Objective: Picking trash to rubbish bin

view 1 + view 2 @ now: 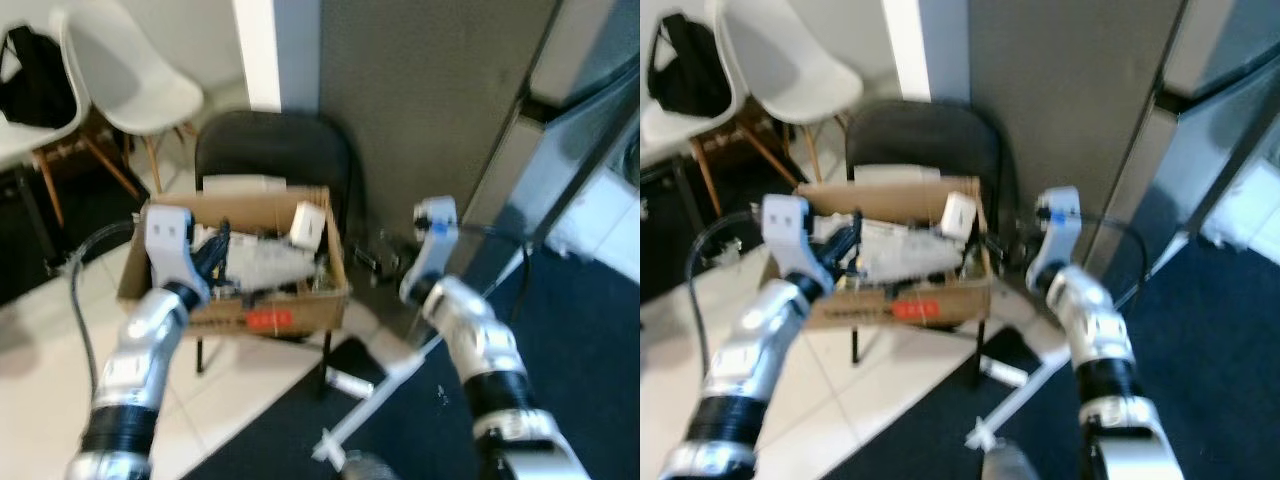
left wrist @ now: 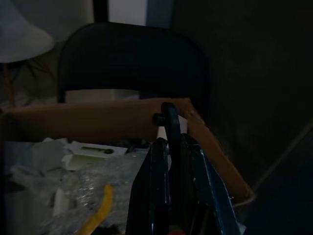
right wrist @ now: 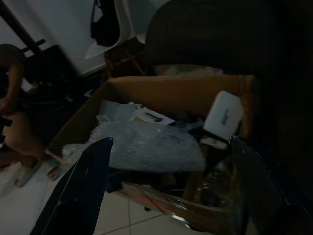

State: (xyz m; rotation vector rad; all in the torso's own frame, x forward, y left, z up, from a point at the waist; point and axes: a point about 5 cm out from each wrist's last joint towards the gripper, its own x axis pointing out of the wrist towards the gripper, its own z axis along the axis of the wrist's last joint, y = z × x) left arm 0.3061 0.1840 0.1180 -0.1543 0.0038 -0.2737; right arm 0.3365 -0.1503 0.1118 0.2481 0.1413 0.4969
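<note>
Cardboard box point(image 1: 300, 312) of trash sits on a black chair point(image 1: 275, 150), and everything is placed around it. Left gripper point(image 1: 208, 262) reaches over its near left rim, fingers closed on a thin black object above the bubble wrap point(image 3: 146, 147). Right gripper point(image 3: 171, 191) hangs just right of the box, fingers spread wide apart. White chairs point(image 1: 140, 80) stand beyond.
</note>
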